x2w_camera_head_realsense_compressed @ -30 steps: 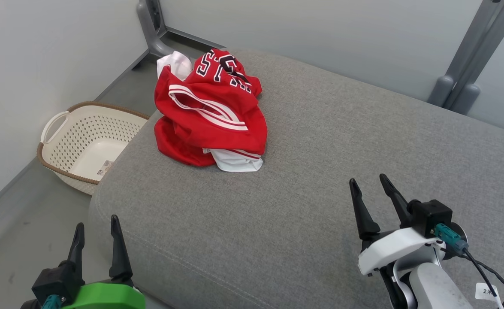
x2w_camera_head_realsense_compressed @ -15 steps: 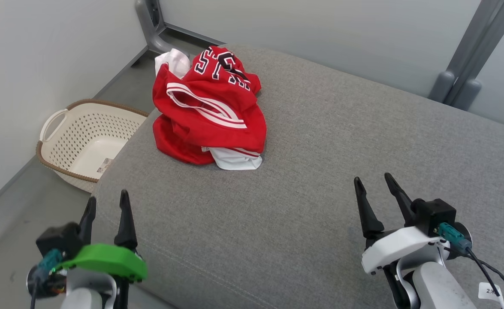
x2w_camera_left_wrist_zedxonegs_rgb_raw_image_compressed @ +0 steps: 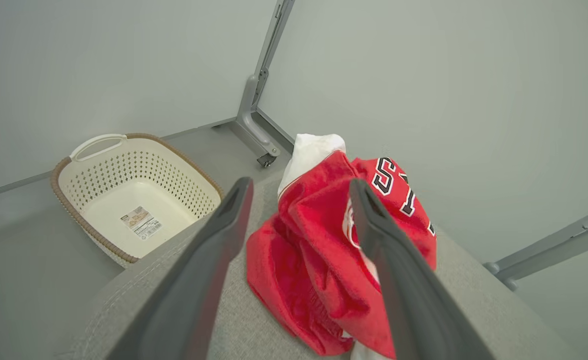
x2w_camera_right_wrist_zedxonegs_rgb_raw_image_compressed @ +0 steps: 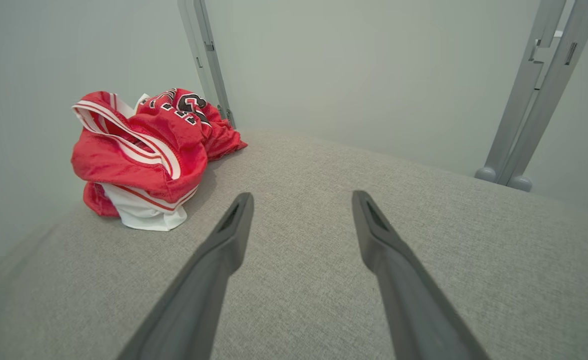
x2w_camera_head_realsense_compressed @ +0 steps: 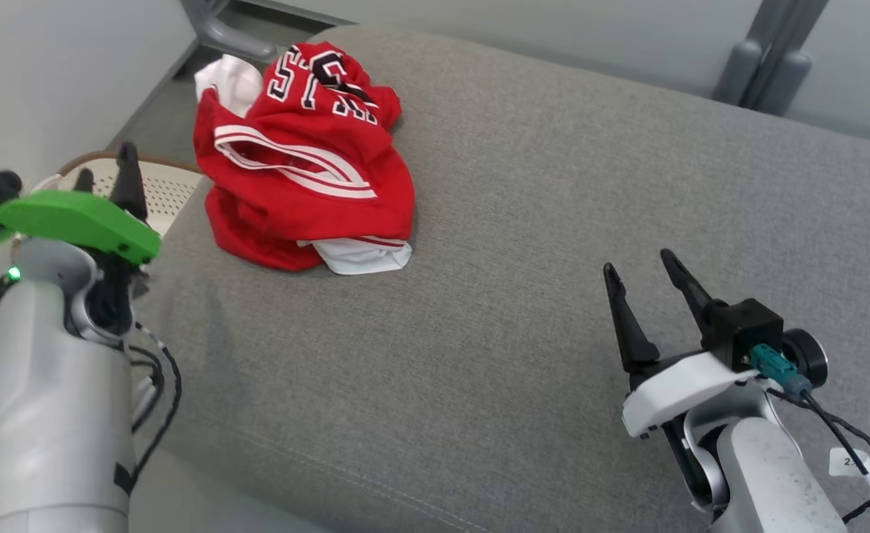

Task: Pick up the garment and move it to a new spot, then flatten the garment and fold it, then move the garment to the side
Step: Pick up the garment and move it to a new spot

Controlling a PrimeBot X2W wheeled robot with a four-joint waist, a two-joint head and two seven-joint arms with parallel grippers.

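A crumpled red garment (x2w_camera_head_realsense_compressed: 301, 163) with white stripes and black-and-white lettering lies in a heap at the far left corner of a grey cushioned surface (x2w_camera_head_realsense_compressed: 538, 207). My left gripper (x2w_camera_head_realsense_compressed: 105, 166), under a green cover, is raised at the surface's left edge, open, short of the garment and pointing toward it. In the left wrist view the garment (x2w_camera_left_wrist_zedxonegs_rgb_raw_image_compressed: 319, 240) sits just beyond the open left gripper (x2w_camera_left_wrist_zedxonegs_rgb_raw_image_compressed: 301, 182). My right gripper (x2w_camera_head_realsense_compressed: 638, 261) hovers open over the near right of the surface, well away from the garment (x2w_camera_right_wrist_zedxonegs_rgb_raw_image_compressed: 138, 150). The right gripper (x2w_camera_right_wrist_zedxonegs_rgb_raw_image_compressed: 302, 195) holds nothing.
A cream perforated laundry basket (x2w_camera_left_wrist_zedxonegs_rgb_raw_image_compressed: 138, 172) with a brown rim stands on the floor left of the surface, partly behind my left arm in the head view (x2w_camera_head_realsense_compressed: 168, 196). Grey metal frame posts (x2w_camera_head_realsense_compressed: 764, 59) rise against the pale walls at the back.
My left arm has risen and moved forward along the surface's left edge, toward the garment. The head view has shifted, so the whole scene sits higher and further left. The right gripper has hardly moved.
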